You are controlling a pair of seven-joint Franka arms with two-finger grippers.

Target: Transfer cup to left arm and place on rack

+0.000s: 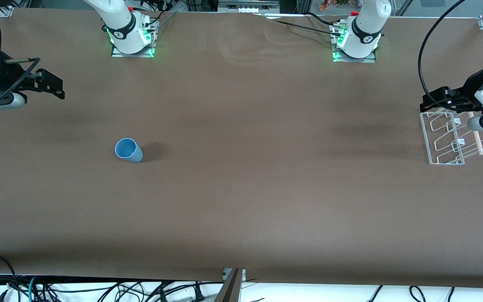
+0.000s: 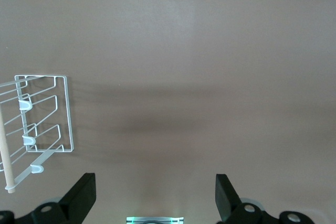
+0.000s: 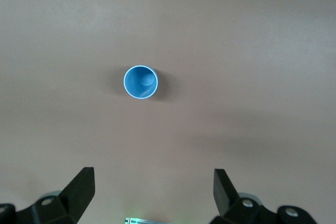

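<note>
Surface: brown table (image 1: 241,188), which we are sharing between two arms; cables are hanging off its edge.
Progress: we are judging nothing done yet; pickup, handover and racking are all remaining.
Cup: the cup (image 1: 128,150) is standing upright, mouth up, on the table toward the right arm's end, untouched; it is lying well ahead of the right gripper's fingertips (image 3: 84,182), roughly centred between them.
Rack: the rack (image 1: 446,138) is sitting empty at the left arm's end, beside and partly under the left gripper.
Right gripper: the right gripper (image 3: 152,182) is hanging high with jaws spread wide, holding nothing.
Left gripper: the left gripper (image 2: 155,187) is waiting over the table by the rack, jaws likewise spread, touching nothing.
</note>
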